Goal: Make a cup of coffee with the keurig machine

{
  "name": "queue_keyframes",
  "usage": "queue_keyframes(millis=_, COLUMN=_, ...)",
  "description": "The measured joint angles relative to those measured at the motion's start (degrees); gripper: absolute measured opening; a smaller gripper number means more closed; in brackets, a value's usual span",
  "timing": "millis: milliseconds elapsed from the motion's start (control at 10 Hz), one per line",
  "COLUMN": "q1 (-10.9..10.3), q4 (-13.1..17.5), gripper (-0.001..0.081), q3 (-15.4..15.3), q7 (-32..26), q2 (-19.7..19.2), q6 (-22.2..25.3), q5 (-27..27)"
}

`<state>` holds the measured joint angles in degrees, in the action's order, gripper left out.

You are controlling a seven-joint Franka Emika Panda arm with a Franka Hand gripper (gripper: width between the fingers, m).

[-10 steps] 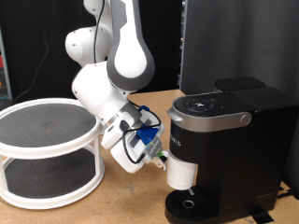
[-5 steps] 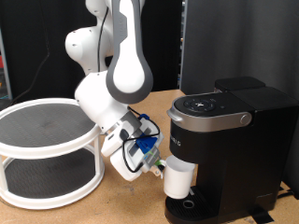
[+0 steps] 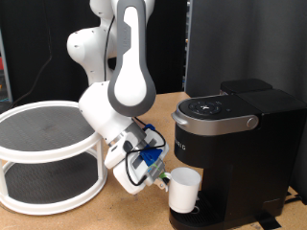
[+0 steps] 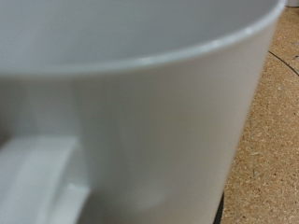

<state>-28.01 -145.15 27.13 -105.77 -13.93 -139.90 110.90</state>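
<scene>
Gripper [image 3: 165,178] at the end of the white robot arm [image 3: 125,77] is closed on the cup [image 3: 184,191], pinching it at the side that faces the arm; its fingers are mostly hidden behind the blue and white wrist hardware. It holds the cup upright, with its open mouth up, under the spout of the keurig machine [image 3: 230,144], at or just above the round drip base [image 3: 192,213] at the machine's foot; whether the cup already rests there cannot be told. In the wrist view the cup's white wall [image 4: 140,121] fills nearly the whole picture, with its handle [image 4: 42,182] in the foreground. The cup looks rigid, smooth-glazed and probably light but breakable, so the handle or rim gives the surest hold. A white two-tier round shelf [image 3: 48,153] stands well apart on the brown table [image 3: 115,213].
</scene>
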Motion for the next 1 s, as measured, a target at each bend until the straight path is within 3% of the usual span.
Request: queue_keyframes(millis=1000, q1=0.0, q4=1.9, gripper=0.0062, q3=-1.3, q7=-0.1, q2=-2.6, q6=1.4, q5=2.0)
